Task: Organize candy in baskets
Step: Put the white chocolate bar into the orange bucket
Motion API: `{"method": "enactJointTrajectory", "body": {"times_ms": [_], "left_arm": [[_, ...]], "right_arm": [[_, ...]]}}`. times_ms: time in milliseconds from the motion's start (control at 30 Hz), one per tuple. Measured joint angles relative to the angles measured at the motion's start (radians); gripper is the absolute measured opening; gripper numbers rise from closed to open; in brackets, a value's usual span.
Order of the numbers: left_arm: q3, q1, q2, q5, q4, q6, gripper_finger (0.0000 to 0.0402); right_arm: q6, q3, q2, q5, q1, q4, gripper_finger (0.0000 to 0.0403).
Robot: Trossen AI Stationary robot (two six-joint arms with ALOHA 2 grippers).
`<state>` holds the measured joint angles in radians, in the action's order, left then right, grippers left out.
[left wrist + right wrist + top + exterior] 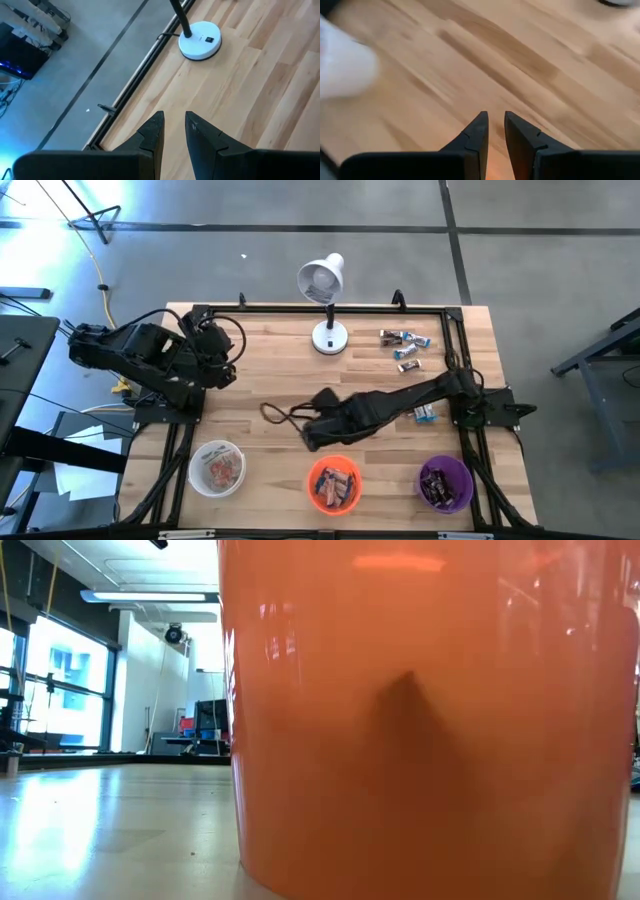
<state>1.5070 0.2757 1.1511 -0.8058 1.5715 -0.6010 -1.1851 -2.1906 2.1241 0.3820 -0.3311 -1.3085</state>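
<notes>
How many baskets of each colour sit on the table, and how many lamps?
White basket: 1
Orange basket: 1
Purple basket: 1
White desk lamp: 1
Total: 4

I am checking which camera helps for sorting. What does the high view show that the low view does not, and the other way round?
Only the high view shows the white basket, the purple basket, loose candy near the lamp, the left gripper waiting at the table's edge, and the right gripper over the middle of the table. Only the low view shows the room behind, with windows. Both share the orange basket, whose wall fills the low view, and the wooden table.
</notes>
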Motion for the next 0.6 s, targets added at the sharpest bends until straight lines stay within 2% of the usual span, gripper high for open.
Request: {"method": "enactJointTrajectory", "body": {"times_ms": [200, 300, 600], "left_arm": [[0.000, -0.020, 0.000, -0.012, -0.006, -0.064, 0.0064], [0.000, -0.029, 0.000, -0.025, -0.006, -0.116, 0.0064], [0.000, -0.036, 0.000, -0.052, -0.006, -0.217, 0.0064]], "right_arm": [[-0.073, 0.000, -0.060, -0.017, -0.012, -0.266, 0.0056], [-0.014, 0.041, -0.113, -0.016, -0.011, -0.256, 0.0056], [0.033, 0.379, -0.361, -0.112, 0.013, -0.264, 0.0056]]}}
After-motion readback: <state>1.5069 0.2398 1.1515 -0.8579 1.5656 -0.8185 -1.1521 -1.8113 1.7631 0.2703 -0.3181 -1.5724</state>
